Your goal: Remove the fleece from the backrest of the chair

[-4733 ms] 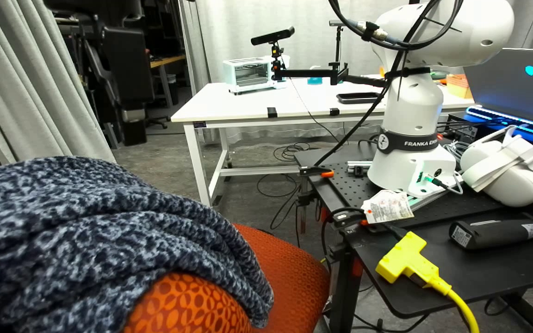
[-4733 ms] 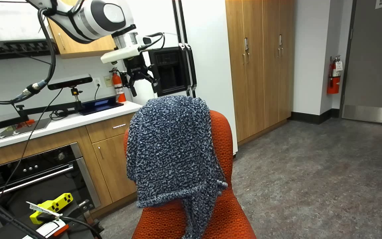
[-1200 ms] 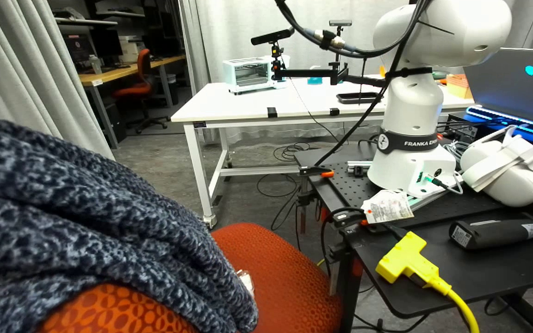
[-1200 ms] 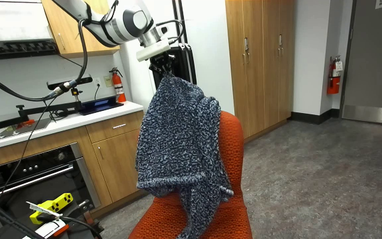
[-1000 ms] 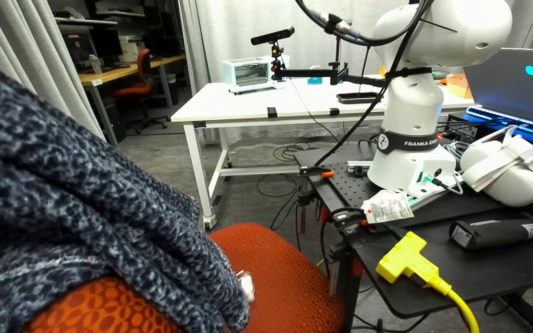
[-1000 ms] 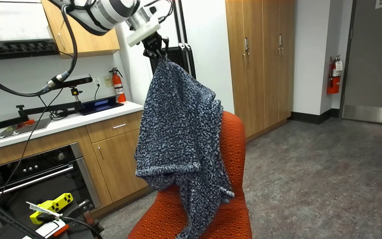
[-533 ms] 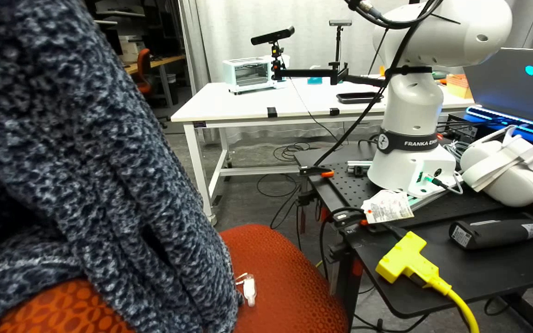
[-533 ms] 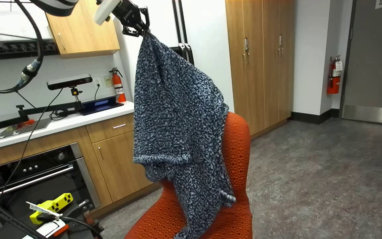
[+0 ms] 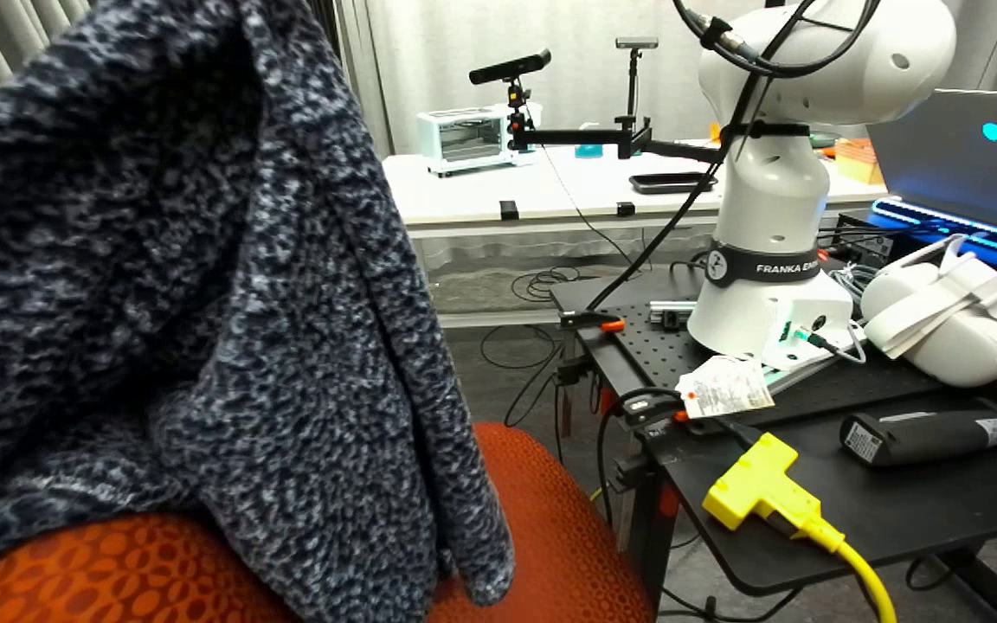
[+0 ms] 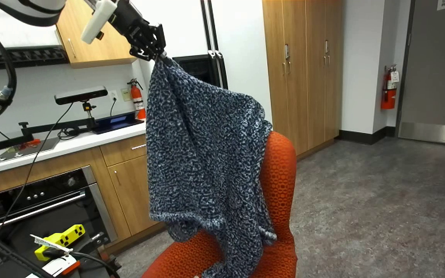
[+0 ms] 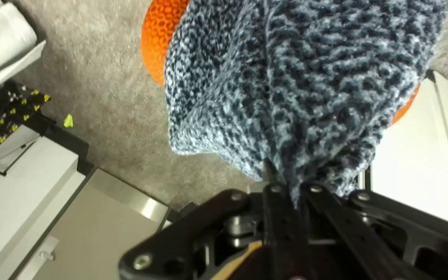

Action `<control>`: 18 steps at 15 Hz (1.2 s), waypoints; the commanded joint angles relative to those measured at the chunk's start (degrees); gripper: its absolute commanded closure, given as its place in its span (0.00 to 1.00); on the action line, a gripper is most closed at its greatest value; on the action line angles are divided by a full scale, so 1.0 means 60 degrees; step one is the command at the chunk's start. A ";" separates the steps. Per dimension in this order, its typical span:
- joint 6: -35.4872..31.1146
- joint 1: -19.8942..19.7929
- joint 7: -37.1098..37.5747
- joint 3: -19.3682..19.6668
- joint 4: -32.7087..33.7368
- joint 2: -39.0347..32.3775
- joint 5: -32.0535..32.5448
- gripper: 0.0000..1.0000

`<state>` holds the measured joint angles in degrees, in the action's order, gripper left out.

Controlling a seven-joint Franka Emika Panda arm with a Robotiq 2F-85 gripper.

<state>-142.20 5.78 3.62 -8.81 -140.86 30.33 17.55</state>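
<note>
In an exterior view, the gripper (image 10: 160, 57) is inclined downward to the right and clamps a gathered upper corner of the fleece (image 10: 203, 154). The clamped corner is located above and to the left of the top edge of the backrest (image 10: 280, 173) of the orange chair (image 10: 278, 258). From there the fabric slopes down to that top edge, over which it is draped. The right edge of the backrest is exposed; the left edge is hidden behind the fabric. A narrower tail extends down over the seat (image 10: 184, 256).

In an exterior view, a yellow power adapter (image 9: 758, 482) lies along the left edge of the black table (image 9: 897, 528), next to its near corner. The robot base (image 9: 758, 307) is mounted farther back, with a white headset (image 9: 940, 320) just beside it on the right. The fleece occupies the left side of the view, above the backrest in the lower left corner. One folded end hangs at the left edge of the seat; contact with the seat cannot be determined.

In the wrist view, the gripper enters from the bottom edge. Its fingers (image 11: 280, 225) are together, with the fleece pinched between them. The fabric spreads to the top edge of the view; orange areas of the chair show at both of its side edges.
</note>
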 commanded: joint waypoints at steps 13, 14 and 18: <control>0.1113 0.0151 -0.1032 0.0533 0.0783 -0.1551 -0.1919 0.08; 0.0713 0.0144 -0.1201 0.0548 0.1024 -0.2009 -0.1885 0.02; -0.0513 0.0088 -0.2001 0.0723 0.2110 -0.3751 -0.1895 0.00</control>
<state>-142.11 6.45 -4.29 -5.48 -134.68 15.81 6.50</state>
